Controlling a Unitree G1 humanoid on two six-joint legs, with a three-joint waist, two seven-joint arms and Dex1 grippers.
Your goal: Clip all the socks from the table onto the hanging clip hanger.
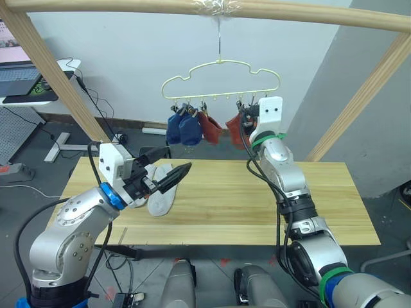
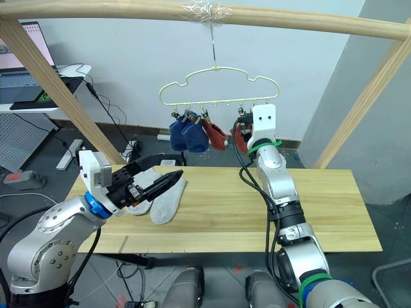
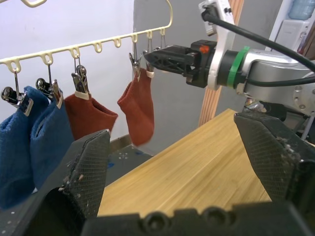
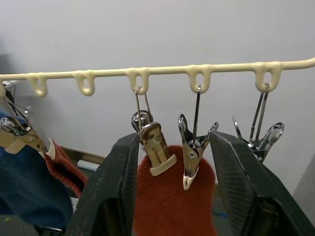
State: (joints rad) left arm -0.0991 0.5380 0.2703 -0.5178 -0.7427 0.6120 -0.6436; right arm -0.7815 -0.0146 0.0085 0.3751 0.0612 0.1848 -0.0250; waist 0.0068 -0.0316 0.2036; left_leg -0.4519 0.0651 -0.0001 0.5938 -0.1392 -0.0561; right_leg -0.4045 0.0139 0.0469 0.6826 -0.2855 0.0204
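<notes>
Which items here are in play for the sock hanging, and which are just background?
In play: clip hanger; two blue socks and two rust red socks already clipped; two grey socks on the table; left hand; right hand.

Background: wooden pole frame; laptop; floor cables.

The long counter (image 1: 257, 205) of light wooden planks carries two short light grey fabric ankle socks (image 1: 156, 190), lying side by side and touching, directly beneath the left gripper (image 1: 168, 172) near the counter's left end.

no readable text, labels, numbers or signs anywhere
</notes>
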